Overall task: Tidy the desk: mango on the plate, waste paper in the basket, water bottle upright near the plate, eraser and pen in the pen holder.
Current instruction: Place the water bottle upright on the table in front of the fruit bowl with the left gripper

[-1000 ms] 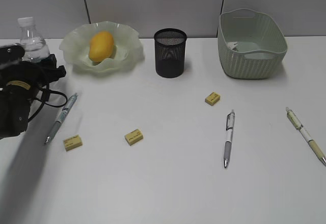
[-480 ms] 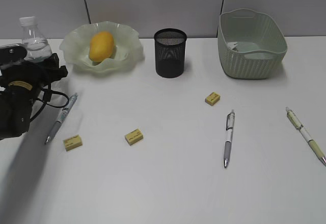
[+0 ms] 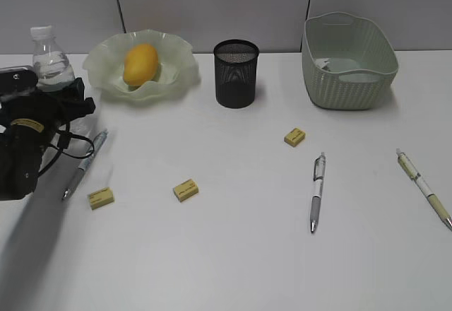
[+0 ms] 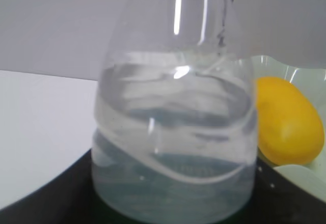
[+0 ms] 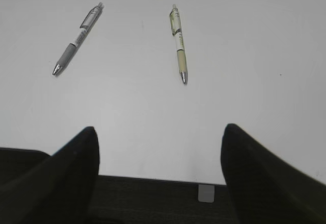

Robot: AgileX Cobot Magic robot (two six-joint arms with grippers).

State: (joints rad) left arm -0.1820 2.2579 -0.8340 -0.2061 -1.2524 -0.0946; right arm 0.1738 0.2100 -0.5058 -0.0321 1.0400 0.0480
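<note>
Where smooth oval mango (image 3: 140, 63) sits, ruffled translucent plate (image 3: 178, 63); mesh cylindrical pen holder (image 3: 236, 73).

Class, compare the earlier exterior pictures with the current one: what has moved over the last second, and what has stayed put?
The water bottle now stands a little further right and more fully in view, nearer the plate. The left arm, whose end effector is around the bottle, has shifted slightly right and down. It grips the bottle. The mango, pen holder, basket, three erasers and three pens lie unchanged.
</note>
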